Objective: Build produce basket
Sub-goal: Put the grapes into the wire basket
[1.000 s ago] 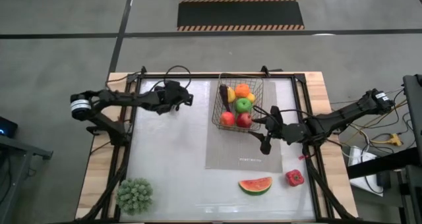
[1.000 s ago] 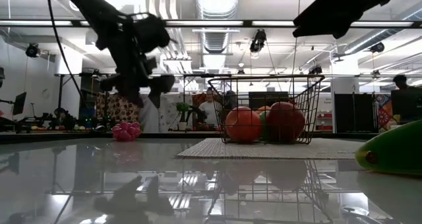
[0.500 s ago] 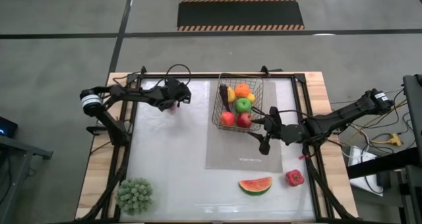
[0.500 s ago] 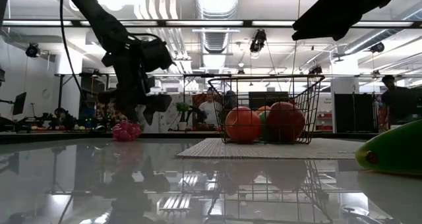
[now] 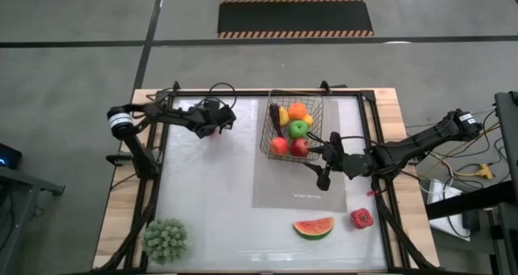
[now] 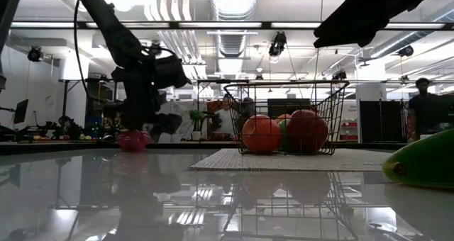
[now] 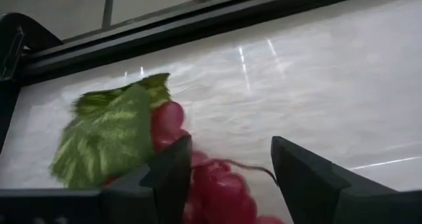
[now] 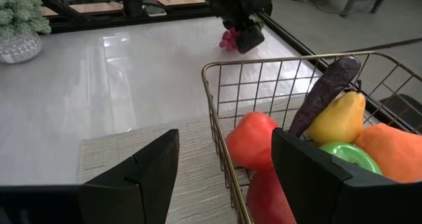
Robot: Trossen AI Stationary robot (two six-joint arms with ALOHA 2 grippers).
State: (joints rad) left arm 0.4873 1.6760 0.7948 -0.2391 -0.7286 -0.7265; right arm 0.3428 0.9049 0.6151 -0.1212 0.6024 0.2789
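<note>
The grapes (image 7: 198, 178) are lying on the white table (image 5: 210, 202) well to the left of the basket (image 5: 291, 128), near the table's far edge. In the left wrist view the green leaf (image 7: 109, 141) end is sticking out to one side and the red bunch trails away from it, so the long axis runs leaf-to-tip flat along the table.

The left gripper (image 5: 212, 123) is sitting right down over them, fingers (image 7: 168, 178) spread apart with the grapes between them; not clamped from what I can see, and I can't tell if the pads are touching yet.

The right gripper (image 5: 324, 171) is hanging just beside the basket's near right corner, over the mat (image 5: 298, 184), fingers partly open and holding nothing.

The basket is already holding two red apples (image 5: 280, 145), a green apple (image 5: 299, 129), an orange (image 5: 298, 111), a pear (image 8: 336, 122) and the eggplant (image 8: 326, 92) leaning tilted against the wire.

The watermelon slice (image 5: 313, 226) and pepper (image 5: 361, 218) are lying on the near side of the basket, well apart from it.
</note>
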